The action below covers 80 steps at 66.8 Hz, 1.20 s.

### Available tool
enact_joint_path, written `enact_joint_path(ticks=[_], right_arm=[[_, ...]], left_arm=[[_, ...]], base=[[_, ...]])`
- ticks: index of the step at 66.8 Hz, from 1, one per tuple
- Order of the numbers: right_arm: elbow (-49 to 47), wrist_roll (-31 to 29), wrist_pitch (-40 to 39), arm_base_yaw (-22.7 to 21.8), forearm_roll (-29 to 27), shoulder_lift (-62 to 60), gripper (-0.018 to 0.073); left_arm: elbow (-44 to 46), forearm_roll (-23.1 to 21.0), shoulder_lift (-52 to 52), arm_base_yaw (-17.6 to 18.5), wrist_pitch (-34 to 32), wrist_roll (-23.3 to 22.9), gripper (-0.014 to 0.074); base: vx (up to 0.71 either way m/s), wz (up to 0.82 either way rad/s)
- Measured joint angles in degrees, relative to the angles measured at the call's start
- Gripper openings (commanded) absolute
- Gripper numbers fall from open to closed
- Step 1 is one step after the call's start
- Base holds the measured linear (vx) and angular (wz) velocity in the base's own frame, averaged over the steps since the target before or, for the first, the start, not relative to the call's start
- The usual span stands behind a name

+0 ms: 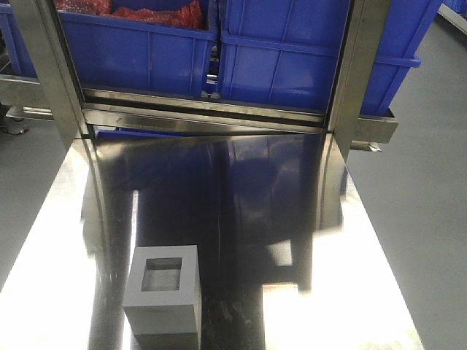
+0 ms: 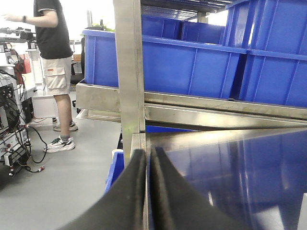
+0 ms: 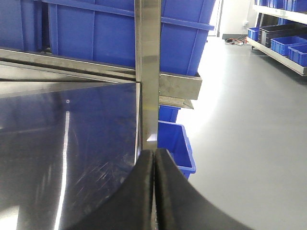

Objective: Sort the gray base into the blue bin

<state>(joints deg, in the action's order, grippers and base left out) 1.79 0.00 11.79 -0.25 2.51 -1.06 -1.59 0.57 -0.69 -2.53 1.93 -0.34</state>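
Exterior front-facing view: gray base (image 1: 164, 295) stands on the steel bench (image 1: 255, 211), near edge, left of centre, recess up. Blue bin (image 1: 306, 65) sits on the rack (image 1: 204, 117) behind, well apart. Left claw (image 2: 147, 152) and right claw (image 3: 154, 153) are pressed together, holding nothing.

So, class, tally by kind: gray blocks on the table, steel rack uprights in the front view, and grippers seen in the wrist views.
gray base: 1
steel uprights: 2
grippers, left gripper and right gripper: 2
Total: 5
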Motion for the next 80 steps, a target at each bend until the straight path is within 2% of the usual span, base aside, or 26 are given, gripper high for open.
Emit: enact_joint_path(ticks=[11,22,32,41,60,80], right_arm=[[0.0,0.0,0.0,0.0,0.0,0.0,-0.0005],[0.0,0.0,0.0,0.0,0.0,0.0,-0.0005],[0.0,0.0,0.0,0.0,0.0,0.0,-0.0005],[0.0,0.0,0.0,0.0,0.0,0.0,-0.0005],[0.0,0.0,0.0,0.0,0.0,0.0,-0.0005],[0.0,0.0,0.0,0.0,0.0,0.0,-0.0005]], left_arm=[[1.4,0.0,0.0,0.0,-0.1,0.0,-0.0008],[7.5,0.0,0.1,0.0,0.5,0.0,-0.0008],[15.3,0.0,6.4,0.0,6.7,0.0,-0.0008],[21.4,0.0,16.3,0.0,15.2,0.0,-0.0008],[24.7,0.0,31.9,0.0,27.6,0.3,-0.0008],[24.7,0.0,35.9,0.0,28.7,0.3,-0.0006]], base=[[0.0,0.0],[0.0,0.0],[0.0,0.0],[0.0,0.0],[0.0,0.0],[0.0,0.0]])
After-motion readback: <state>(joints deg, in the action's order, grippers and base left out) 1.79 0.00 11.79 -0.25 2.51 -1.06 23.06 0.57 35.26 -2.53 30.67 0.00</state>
